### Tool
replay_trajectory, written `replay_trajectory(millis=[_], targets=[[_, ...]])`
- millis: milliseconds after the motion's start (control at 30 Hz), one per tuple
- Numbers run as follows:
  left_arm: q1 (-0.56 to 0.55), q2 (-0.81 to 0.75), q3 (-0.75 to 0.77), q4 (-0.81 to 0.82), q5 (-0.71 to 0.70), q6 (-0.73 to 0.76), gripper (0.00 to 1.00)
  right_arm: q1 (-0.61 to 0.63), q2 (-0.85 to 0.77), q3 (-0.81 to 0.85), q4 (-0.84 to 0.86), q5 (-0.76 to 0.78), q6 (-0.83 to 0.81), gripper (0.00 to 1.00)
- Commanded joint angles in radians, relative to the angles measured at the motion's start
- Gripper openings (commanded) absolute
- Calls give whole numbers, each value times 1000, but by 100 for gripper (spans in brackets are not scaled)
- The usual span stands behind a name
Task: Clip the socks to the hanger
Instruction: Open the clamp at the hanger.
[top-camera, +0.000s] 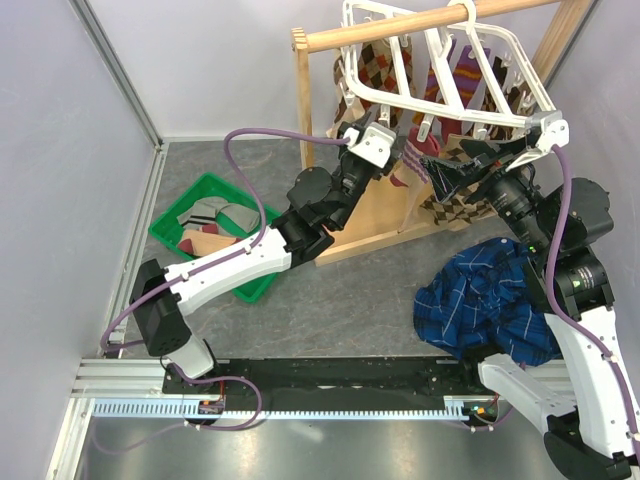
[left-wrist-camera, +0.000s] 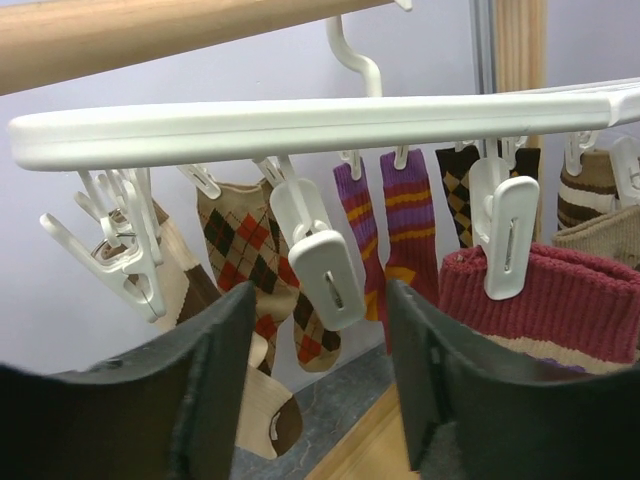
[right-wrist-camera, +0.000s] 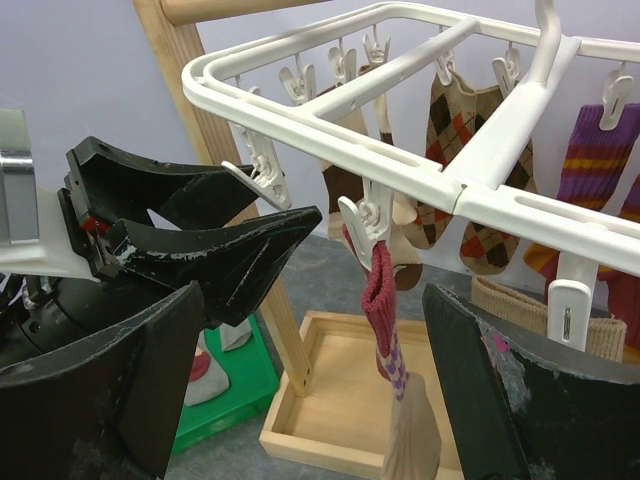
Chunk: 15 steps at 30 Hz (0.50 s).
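Maroon-cuffed sock (right-wrist-camera: 378, 290) hangs from the hanger (right-wrist-camera: 330, 138), ahead of the right gripper (right-wrist-camera: 310, 330), between its wide-apart jaws; the left gripper (right-wrist-camera: 287, 197) beside it is spread too.

left arm (top-camera: 240, 262) stretched from near-left corner diagonally toward far edge, wrist raised high off worktop. left gripper (left-wrist-camera: 320, 330) level, fingers (left-wrist-camera: 215, 400) parted, a hanger clip between. right arm (top-camera: 590, 340) rises along right edge, elbow bent, forearm reaching left. right gripper (right-wrist-camera: 310, 300) spread wide, empty, close beside left gripper.
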Motion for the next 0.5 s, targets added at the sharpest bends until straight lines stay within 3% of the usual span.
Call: replay_trajectory(millis=[0, 467], targets=[[-7, 5, 54, 70, -37, 46, 55, 1, -10, -6, 43, -10, -15, 98], [-6, -38, 12, 59, -12, -8, 21, 7, -4, 3, 51, -51, -16, 98]])
